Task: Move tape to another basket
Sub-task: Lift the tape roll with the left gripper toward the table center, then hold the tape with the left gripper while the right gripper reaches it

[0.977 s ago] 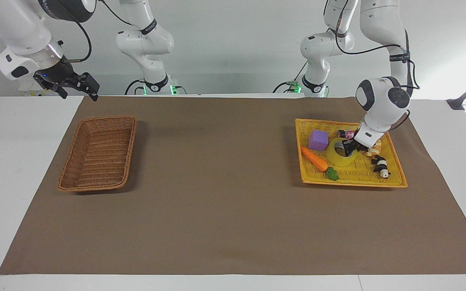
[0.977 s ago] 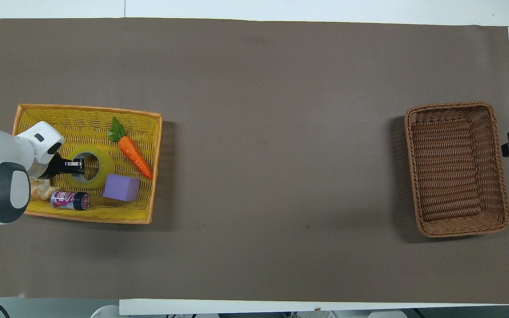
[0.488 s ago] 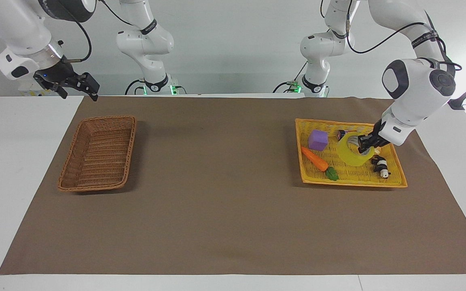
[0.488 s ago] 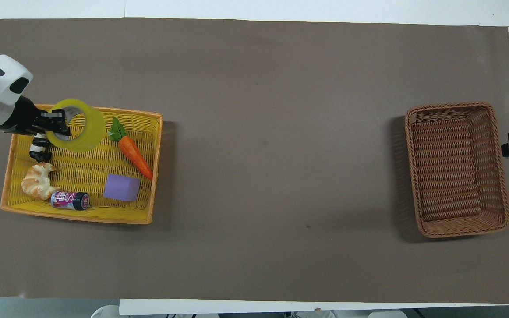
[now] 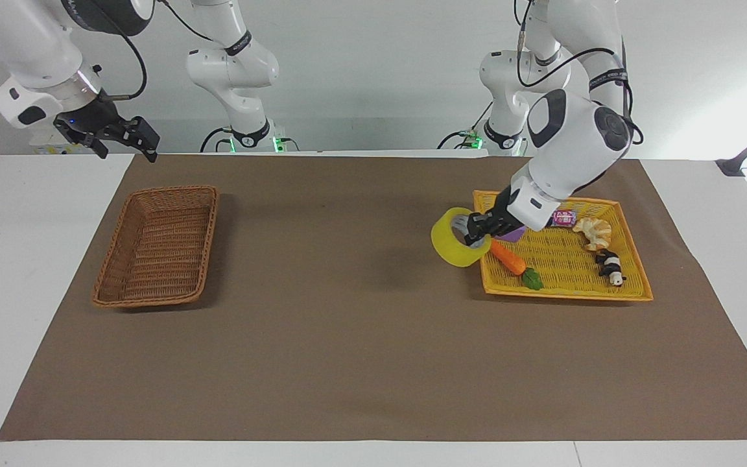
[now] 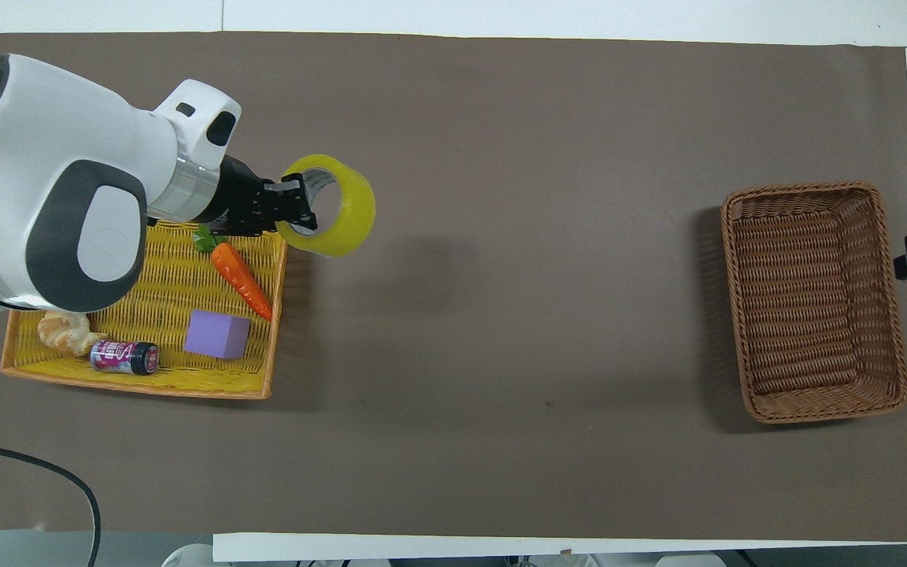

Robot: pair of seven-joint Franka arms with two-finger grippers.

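Transfer under way. The left gripper (image 5: pixel 477 228) is clamped on the wall of the tape (image 5: pixel 459 238), one finger inside the ring, and holds it in the air over the brown mat just beside the yellow tray (image 5: pixel 633 295), at the tray's edge toward the bench's middle. Pickup and lift appear done. What remains, by this reading, is carrying the roll along the bench to the basket (image 5: pixel 106 287), which sits near the right arm's end and has nothing in it, and letting go there. The right gripper (image 5: pixel 124 137) waits above the bench corner by the basket; its fingers are parted.

The facing view shows the roll clear of the mat and the whole right gripper. The overhead view shows only that gripper's tip, yet reveals the purple block (image 6: pixel 217 334), which the arm mostly hides from the front.
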